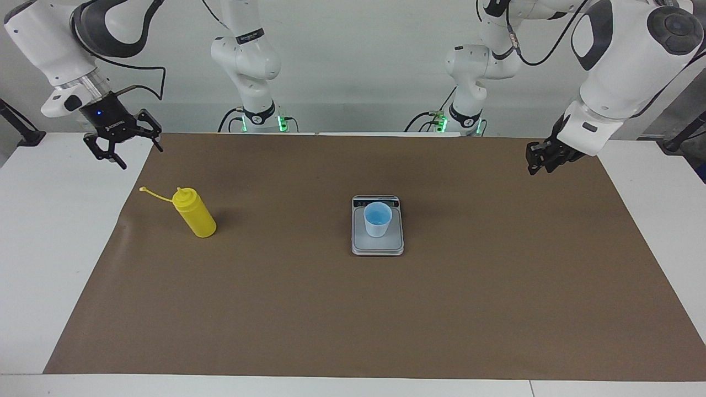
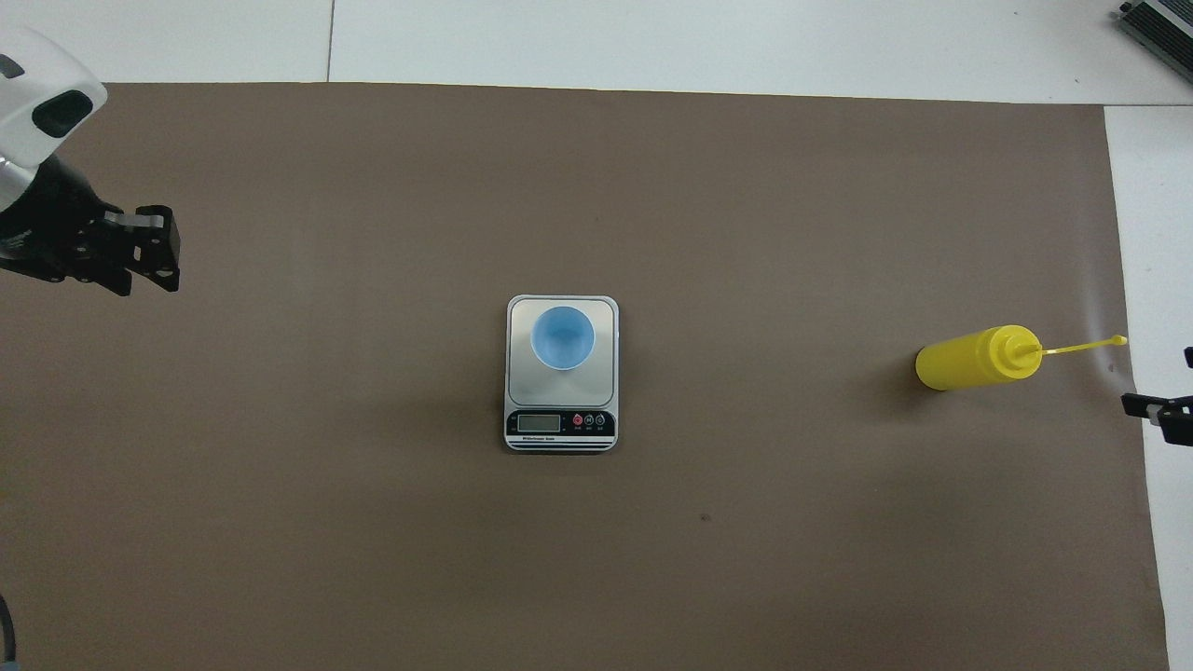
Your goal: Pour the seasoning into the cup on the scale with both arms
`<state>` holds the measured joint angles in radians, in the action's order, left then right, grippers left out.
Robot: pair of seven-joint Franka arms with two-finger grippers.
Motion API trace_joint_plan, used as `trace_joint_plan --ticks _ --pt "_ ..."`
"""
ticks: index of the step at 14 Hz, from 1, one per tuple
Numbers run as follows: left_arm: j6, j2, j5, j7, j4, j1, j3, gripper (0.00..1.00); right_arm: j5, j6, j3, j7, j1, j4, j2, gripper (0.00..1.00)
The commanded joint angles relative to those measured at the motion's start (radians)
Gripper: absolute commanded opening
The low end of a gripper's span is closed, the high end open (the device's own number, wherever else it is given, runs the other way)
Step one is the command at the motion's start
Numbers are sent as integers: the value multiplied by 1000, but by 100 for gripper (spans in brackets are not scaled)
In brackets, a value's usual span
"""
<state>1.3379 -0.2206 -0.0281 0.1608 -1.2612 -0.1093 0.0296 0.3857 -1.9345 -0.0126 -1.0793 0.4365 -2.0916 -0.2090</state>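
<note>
Honestly, right gripper [image 1: 122,149], fingers apart, would come down beside the bright yellow plastic squeeze bottle [image 1: 194,213] standing toward its end; left gripper [image 1: 538,160] waits, can't tell its fingers.

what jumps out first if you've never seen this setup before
The yellow bottle stands out, upright on the brown mat toward the right arm's end of the table. At mid-mat a blue cup sits on the scale. Both arms are raised at the ends: the right gripper open over the mat's edge, the left gripper over the mat's other end.
</note>
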Motion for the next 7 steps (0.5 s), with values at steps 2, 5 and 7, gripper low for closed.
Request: trace_joint_plan --ticks 2,5,7 --pt "36 75 -16 -141 -88 65 9 50 116 -20 3 -140 62 -42 -9 100" --pt "145 160 -16 -144 -272 76 9 65 183 -14 3 -258 97 -53 8 100" --pt "179 205 -16 -138 -364 76 10 84 238 -4 3 -335 126 -64 25 100"
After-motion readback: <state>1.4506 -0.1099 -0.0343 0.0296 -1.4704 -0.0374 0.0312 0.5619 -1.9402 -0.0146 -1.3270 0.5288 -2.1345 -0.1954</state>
